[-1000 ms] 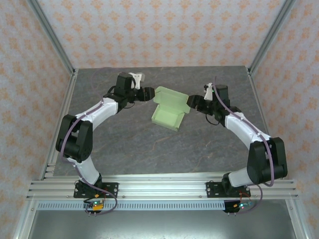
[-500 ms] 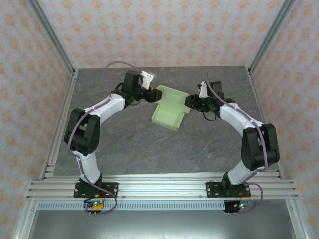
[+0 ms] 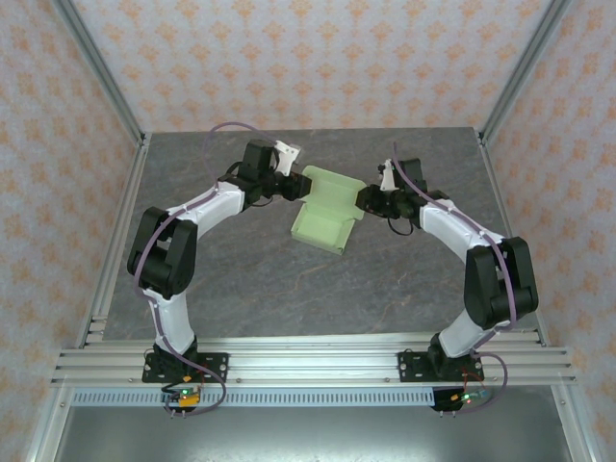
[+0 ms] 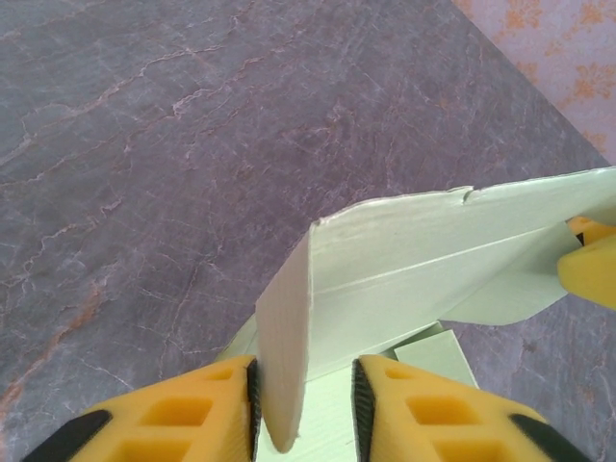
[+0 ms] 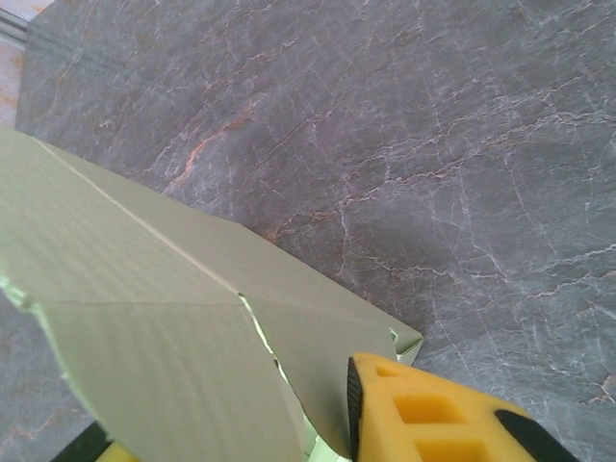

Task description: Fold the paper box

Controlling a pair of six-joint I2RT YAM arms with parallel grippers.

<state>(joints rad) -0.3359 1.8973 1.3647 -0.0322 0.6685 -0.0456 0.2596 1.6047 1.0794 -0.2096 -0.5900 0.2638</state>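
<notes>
While you log one paper box (image 3: 327, 210) and two grippers, note the box lies part-folded at the far middle of the table (image 3: 289, 279), tray mouth up. The left gripper (image 4: 303, 385) straddles one end of a raised flap (image 4: 433, 250) with a gap showing, unclamped. The right gripper (image 3: 366, 199) flanks the other end, but isn't pinching it.

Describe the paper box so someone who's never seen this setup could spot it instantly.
Find the grey stone-patterned table, then its far middle, between the left gripper and right gripper. The paper box is there: pale green, half-folded card, the only green thing on it.
</notes>
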